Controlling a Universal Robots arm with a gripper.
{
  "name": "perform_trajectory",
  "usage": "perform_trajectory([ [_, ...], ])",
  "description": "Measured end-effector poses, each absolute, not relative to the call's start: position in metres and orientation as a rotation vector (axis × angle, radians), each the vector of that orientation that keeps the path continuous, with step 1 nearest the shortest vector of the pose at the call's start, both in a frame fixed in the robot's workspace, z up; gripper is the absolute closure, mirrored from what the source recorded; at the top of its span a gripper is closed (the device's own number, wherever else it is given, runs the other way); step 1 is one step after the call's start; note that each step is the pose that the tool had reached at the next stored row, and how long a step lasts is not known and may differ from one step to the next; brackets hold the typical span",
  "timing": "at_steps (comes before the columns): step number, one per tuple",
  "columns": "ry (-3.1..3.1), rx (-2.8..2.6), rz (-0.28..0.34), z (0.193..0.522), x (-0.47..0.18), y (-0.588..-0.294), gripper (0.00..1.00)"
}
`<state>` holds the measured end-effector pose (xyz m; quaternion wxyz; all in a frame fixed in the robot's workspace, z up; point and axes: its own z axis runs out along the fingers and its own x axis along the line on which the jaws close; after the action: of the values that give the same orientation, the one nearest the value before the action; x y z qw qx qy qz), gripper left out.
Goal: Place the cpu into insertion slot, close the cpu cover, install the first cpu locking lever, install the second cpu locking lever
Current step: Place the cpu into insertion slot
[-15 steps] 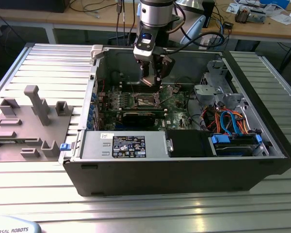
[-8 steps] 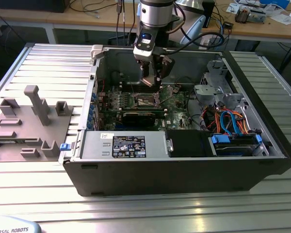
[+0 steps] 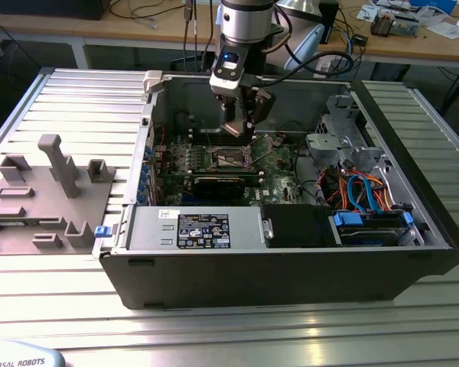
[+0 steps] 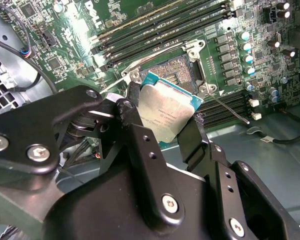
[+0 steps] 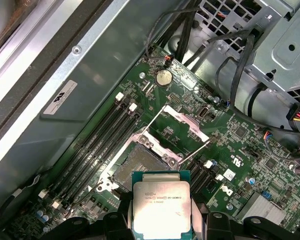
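On the exterior view's left, grey holder blocks (image 3: 61, 164) stand on the ribbed metal worktop (image 3: 214, 336), well apart from the work. In the middle lies the open computer case (image 3: 291, 267). The arm (image 3: 245, 19) comes down into it almost vertical, with the pincer (image 3: 241, 130) pointing down at the green motherboard (image 3: 279, 164).

The pincer is closed on the cpu (image 4: 170, 112). In both wrist views its two black fingers (image 4: 135, 130) press on two opposite edges of the chip, and the silver top is free between them. The cpu hangs near the insertion slot (image 5: 140, 167), apart from it and not seated. The cpu cover (image 5: 186, 120) stands hinged up at one side of the slot.

I judge the chip to be light, thin and stiff, with a smooth top that could slip. Its underside and the socket are probably delicate, so the edges seem the right place to hold.

On the exterior view's right, blue and orange cables (image 3: 363, 187) lie inside the case.
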<state>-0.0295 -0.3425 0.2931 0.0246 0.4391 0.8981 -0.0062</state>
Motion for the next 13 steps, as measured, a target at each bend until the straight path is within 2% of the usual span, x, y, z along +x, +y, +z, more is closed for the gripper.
perform_trajectory([
  [13, 2.764, 1.386, -0.02, 0.2927, -0.0295, -0.3425, 0.45],
])
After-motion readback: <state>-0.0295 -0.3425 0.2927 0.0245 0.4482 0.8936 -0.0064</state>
